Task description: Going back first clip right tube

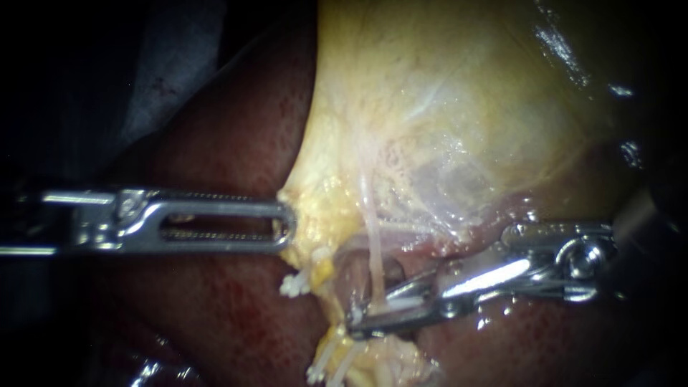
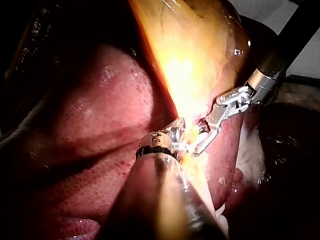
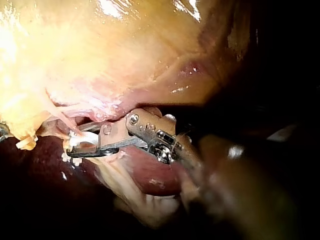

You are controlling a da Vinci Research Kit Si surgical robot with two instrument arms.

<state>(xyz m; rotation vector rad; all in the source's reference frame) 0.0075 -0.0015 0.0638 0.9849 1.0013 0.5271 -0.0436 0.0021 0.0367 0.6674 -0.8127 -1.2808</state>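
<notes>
1. My left instrument (image 1: 283,226) comes in from the left edge of the endoscope view and lies level across the middle left of the frame. Its long windowed jaws are pressed together, with their tips clamped on the yellow edge of the gallbladder (image 1: 444,107).
2. In the left wrist view the same instrument (image 2: 179,131) has that yellow tissue pinched at its tip. My other instrument (image 2: 202,140) is just ahead of it and almost touches it.
3. My right instrument (image 1: 369,313) comes in from the right edge and slants down towards the lower middle of the frame. Its jaws stand apart, with a narrow gap between them.
4. The clip (image 1: 394,304) is a small white piece sitting in that gap, in the lower middle of the endoscope view.
5. The pale tube (image 1: 371,229) runs down from the gallbladder's underside through the centre of the frame and meets the clip between the jaws.
6. In the right wrist view the white clip (image 3: 82,141) lies between the jaws of my right instrument (image 3: 76,145). The tube (image 3: 62,117) reaches it from the gallbladder side.
7. I cannot tell which tube this is, because only one shows clearly.
8. The dark red liver (image 1: 215,308) fills the lower left and lies under both instruments.
9. White clips already placed sit on the yellow tissue just below my left instrument's tip.
</notes>
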